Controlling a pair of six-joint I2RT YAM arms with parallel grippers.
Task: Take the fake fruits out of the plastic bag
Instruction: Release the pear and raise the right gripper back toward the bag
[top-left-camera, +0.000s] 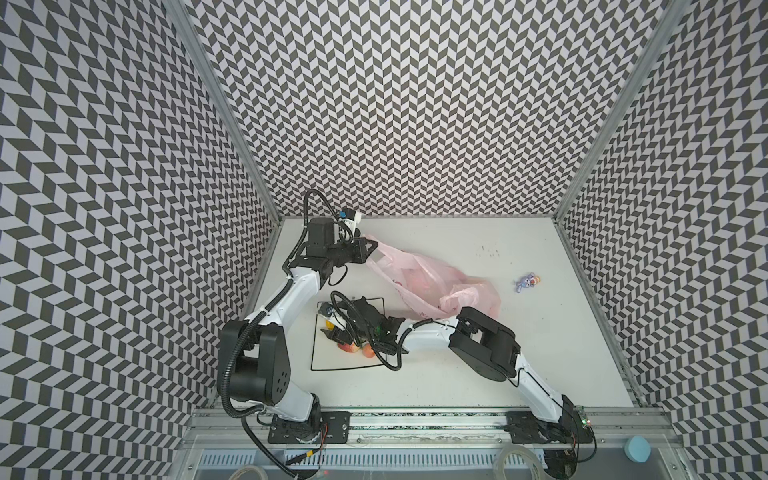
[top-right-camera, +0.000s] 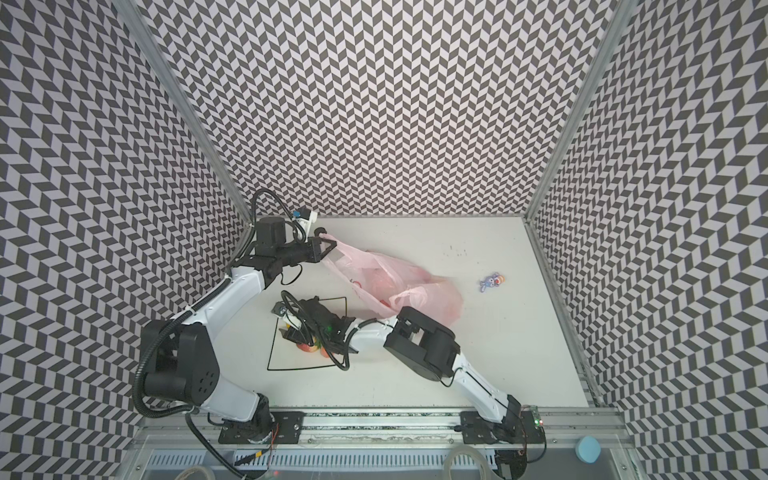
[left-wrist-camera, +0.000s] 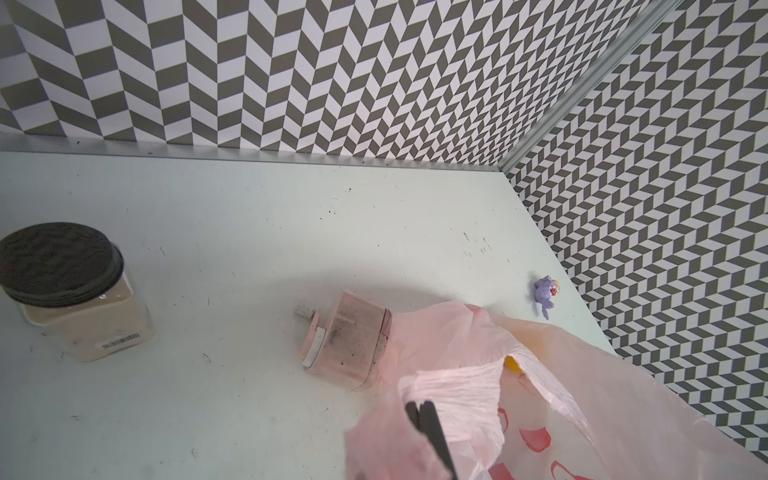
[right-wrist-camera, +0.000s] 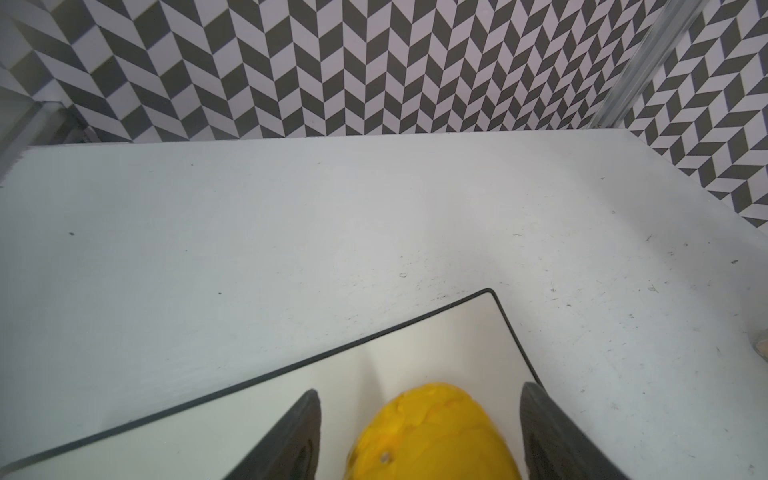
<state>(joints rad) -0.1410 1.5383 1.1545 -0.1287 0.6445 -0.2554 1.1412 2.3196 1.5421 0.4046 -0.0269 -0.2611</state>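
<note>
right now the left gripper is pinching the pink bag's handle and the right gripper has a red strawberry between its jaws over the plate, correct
One slip: the right wrist view shows a yellow fruit, not a red strawberry, between the right gripper's open jaws over the white black-rimmed plate. The left gripper pinches the pink plastic bag's handle.

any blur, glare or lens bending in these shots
Right wrist view: the yellow fruit and right pincer sit close to the lens and look soft; the plate shows a pale sheen. Left wrist view: soft shadow beside the plastic bag. Both top views: the plate's rim looks bowed.
</note>
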